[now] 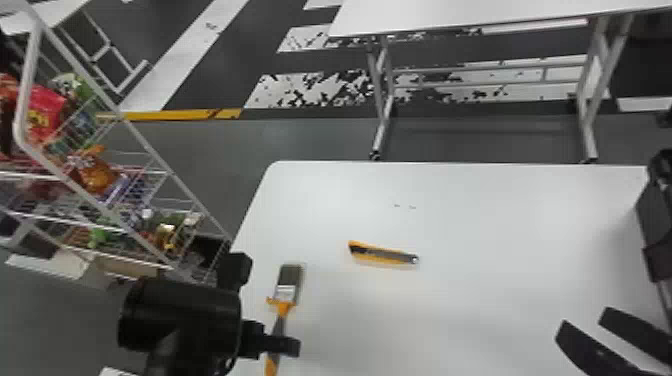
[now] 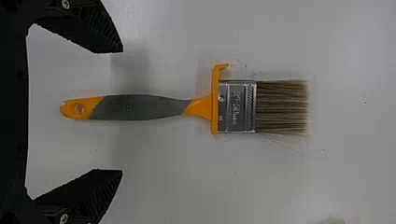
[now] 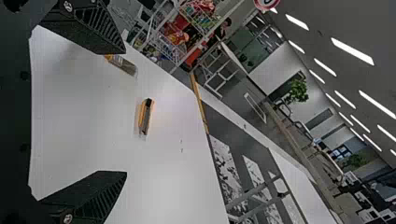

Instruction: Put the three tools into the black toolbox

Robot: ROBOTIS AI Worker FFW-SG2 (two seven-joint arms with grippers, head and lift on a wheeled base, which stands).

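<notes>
Orange and grey, the paintbrush (image 1: 286, 290) lies on the white table (image 1: 475, 215), bristles pointing away from the robot. The left gripper (image 1: 289, 346) is spread wide over its handle, seemingly without touching it. Right of the brush lies the utility knife (image 1: 382, 254). The right gripper (image 1: 584, 319), parted and empty, is at the table's right side.

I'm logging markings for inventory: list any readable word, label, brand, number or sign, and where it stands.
Nothing legible.
Brush: marks on the metal, too small to read.
Red bag: print, too small.
Round sign: cut off, unreadable.
Knife: no readable text.
</notes>
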